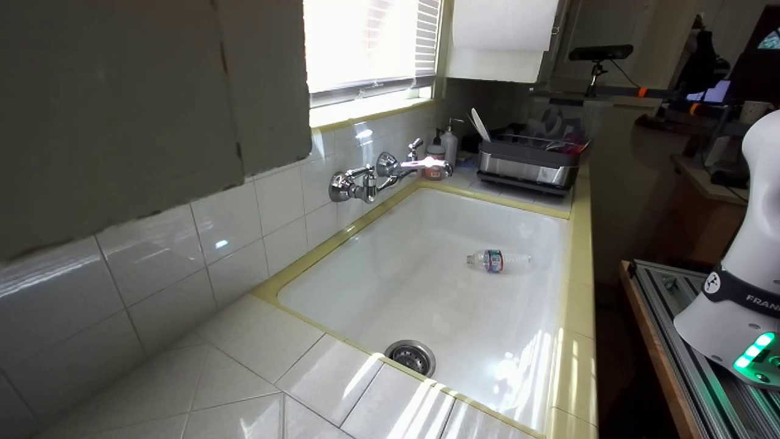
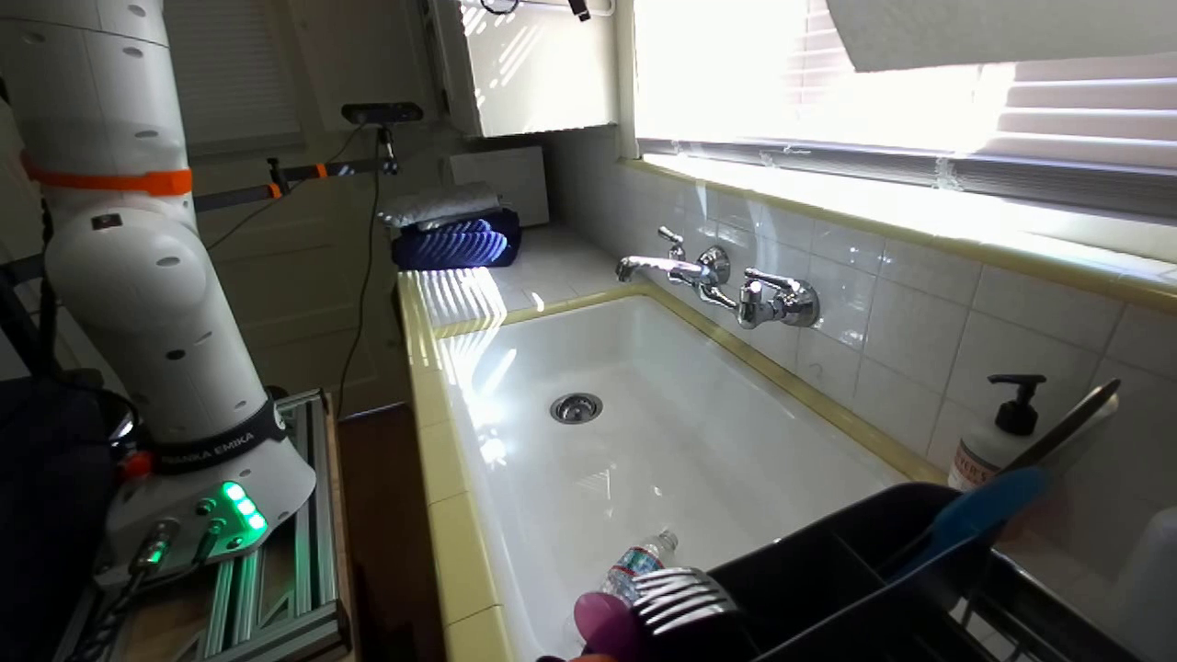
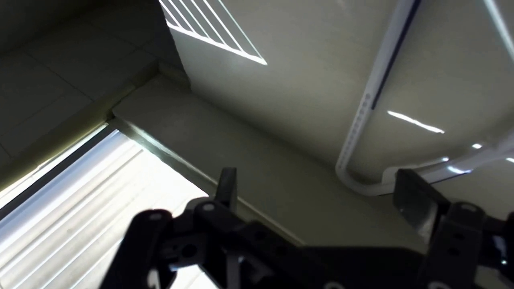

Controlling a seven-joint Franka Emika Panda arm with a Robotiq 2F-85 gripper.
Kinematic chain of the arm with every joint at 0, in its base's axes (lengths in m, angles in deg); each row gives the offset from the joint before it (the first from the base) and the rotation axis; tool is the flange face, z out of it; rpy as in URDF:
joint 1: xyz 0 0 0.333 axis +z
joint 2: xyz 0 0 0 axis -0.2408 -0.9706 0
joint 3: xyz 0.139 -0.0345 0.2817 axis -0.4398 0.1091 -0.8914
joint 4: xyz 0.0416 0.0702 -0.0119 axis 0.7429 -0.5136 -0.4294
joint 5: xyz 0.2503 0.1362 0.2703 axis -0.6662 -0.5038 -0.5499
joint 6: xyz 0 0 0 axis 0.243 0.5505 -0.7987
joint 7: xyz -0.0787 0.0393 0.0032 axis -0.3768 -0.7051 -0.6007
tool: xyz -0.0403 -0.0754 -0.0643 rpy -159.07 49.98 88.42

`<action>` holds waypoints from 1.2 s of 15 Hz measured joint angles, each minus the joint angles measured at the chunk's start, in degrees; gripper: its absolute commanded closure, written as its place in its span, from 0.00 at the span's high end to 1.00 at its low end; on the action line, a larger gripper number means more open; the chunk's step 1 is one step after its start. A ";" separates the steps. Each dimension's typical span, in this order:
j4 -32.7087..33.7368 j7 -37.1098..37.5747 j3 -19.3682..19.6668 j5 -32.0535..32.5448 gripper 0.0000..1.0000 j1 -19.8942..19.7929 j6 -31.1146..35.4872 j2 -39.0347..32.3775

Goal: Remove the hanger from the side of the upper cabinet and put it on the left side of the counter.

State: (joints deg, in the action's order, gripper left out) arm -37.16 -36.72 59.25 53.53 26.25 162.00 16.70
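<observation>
Hanger (image 3: 356, 124): is hanging against the side of the upper cabinet (image 3: 289, 68)
Gripper (image 3: 317, 184): is gaping wide near the hanger

- Hanger (image 3: 357, 122): beyond the gripper (image 3: 320, 184), right of its centre in the wrist view.
- Upper cabinet (image 3: 281, 92): beyond the gripper, behind the hanger.
- Window blind (image 3: 80, 220): left of the gripper, partly hidden behind it.

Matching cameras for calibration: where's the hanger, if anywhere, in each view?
In an exterior view (robot base at right): not in picture.
In an exterior view: hanger at top edge, near centre, mostly cut off.
Wrist view: hanger in the right half, a rounded corner showing.
Shared landmark: window blinds, in all three.
</observation>
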 measured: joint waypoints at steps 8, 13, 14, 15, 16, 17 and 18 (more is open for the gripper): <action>7.34 9.13 0.10 -0.44 1.00 0.96 0.04 -3.32; 12.95 14.67 -0.06 -0.47 1.00 1.91 0.03 -7.63; 14.12 15.40 -0.16 -0.49 1.00 2.14 0.02 -8.61; 15.32 16.04 -0.29 -0.49 1.00 2.35 0.01 -9.59; 16.52 16.59 -0.36 -0.50 1.00 2.57 -0.01 -10.50; 17.70 17.11 -0.42 -0.54 1.00 2.74 -0.03 -11.34; 18.93 17.60 -0.53 -0.57 1.00 2.81 -0.09 -12.11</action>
State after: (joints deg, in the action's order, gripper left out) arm -18.23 -19.12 58.72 52.96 29.06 161.91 4.59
